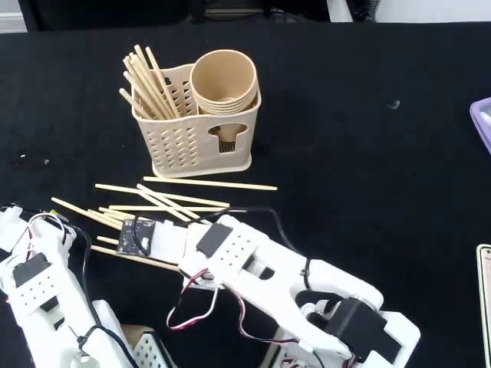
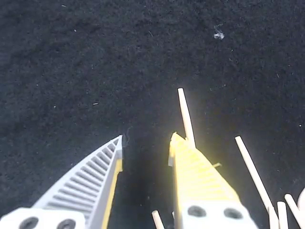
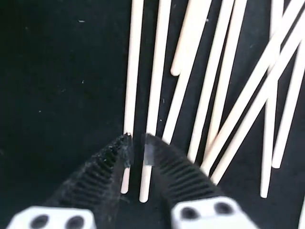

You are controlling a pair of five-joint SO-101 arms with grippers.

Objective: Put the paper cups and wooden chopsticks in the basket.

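Jaws: right gripper (image 3: 136, 140) barely parted astride a chopstick (image 3: 155, 95) — grasp step; left gripper (image 2: 146, 138) spread, empty. Next: pinch, lift to basket (image 1: 180, 142).

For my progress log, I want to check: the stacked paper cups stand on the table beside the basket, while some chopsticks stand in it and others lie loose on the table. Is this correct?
Not quite. The high view shows the stacked paper cups inside the basket, not beside it. The rest holds: some chopsticks stand in it and loose chopsticks lie on the table.
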